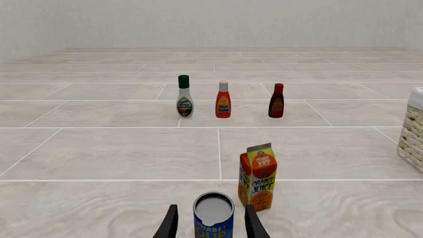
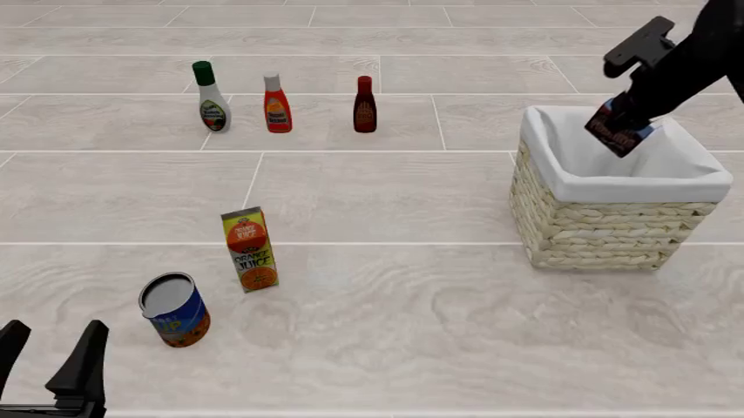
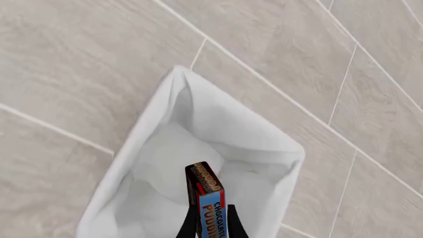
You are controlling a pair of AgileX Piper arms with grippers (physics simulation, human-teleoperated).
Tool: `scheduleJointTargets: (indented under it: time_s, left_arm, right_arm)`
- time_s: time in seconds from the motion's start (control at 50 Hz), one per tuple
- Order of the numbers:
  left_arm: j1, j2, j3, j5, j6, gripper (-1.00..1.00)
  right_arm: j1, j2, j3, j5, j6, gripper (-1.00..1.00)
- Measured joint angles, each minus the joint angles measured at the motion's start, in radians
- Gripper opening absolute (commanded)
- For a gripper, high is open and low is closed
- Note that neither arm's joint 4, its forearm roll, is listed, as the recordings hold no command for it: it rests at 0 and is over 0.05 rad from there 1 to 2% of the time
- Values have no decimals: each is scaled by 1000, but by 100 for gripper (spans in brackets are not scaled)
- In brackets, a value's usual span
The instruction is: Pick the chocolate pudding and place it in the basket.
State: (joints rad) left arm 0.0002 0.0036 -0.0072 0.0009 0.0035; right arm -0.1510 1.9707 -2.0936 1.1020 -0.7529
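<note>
The right gripper (image 3: 210, 229) pinches the chocolate pudding (image 3: 207, 198), a small brown box (blue face, red edging), hanging tilted below it over the basket (image 2: 611, 226). Left gripper (image 2: 47, 353) spread.

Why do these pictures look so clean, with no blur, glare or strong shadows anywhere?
Front view: flat, even light, only faint shadow under the basket. Left wrist view: far bottles as sharp as the near can. Right wrist view: chocolate pudding lettering crisp, white liner shaded softly, no glare.
</note>
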Motion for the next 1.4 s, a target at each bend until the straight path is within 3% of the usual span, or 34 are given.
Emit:
scheduleJointTargets:
  time_s: [0.54, 1.4]
  left_arm:
    - [0, 0, 0, 0, 0, 100]
    - [0, 0, 0, 0, 0, 100]
  right_arm:
    - [3, 73, -28, -16, 9, -100]
    - [-1, 118, 25, -77, 15, -100]
